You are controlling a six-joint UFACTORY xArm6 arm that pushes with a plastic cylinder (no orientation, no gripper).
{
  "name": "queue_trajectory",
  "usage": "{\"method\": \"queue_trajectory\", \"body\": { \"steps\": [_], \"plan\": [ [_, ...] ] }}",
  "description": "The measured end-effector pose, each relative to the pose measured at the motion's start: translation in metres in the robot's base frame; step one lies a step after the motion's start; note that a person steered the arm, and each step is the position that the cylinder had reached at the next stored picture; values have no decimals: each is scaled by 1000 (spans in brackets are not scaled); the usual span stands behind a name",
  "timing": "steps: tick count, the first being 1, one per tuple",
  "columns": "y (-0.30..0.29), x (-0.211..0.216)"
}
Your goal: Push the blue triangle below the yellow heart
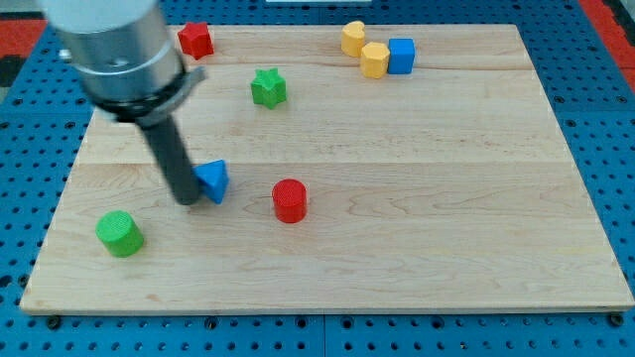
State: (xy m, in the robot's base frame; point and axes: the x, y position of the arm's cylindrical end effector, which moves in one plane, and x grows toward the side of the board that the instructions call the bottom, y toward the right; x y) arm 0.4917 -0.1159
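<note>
A pale wooden worktop point(397, 149) lies on a blue pegboard surface point(605, 89), seen from above at a slant. A grey cylindrical arm housing point(114, 45) enters from the view's top left and narrows into a straight dark rod point(171, 159). My tip point(188, 198) rests on the wood, touching or just beside the left edge of the blue triangle point(214, 180), which sits left of the worktop's centre. The arm carries no fingers, only this rod, so there is nothing to open or close. Just right of the triangle, near but apart, stands a red cylinder point(290, 200). A green cylinder point(120, 233) sits toward the view's bottom left, well apart from the tip. Above the triangle is a green star point(268, 88), and a red star point(195, 40) lies near the top edge, beside the arm housing. At the view's top right, three blocks cluster: a yellow block point(353, 38), the heart, a second yellow block point(374, 59) touching it below and to the right, a hexagon, and a blue cube point(401, 56) pressed against that one's right side. This cluster is well apart from the blue triangle. No writing, labels or brand marks can be read anywhere.
</note>
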Motion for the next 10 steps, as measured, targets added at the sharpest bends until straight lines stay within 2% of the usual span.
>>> {"method": "queue_trajectory", "body": {
  "steps": [1, 2, 3, 4, 5, 6, 7, 8, 9, 10],
  "plan": [
    [64, -32],
    [74, -93],
    [101, -53],
    [55, -42],
    [55, -98],
    [70, -137],
    [48, -106],
    [2, -117],
    [22, -147],
    [108, -129]
  ]
}}
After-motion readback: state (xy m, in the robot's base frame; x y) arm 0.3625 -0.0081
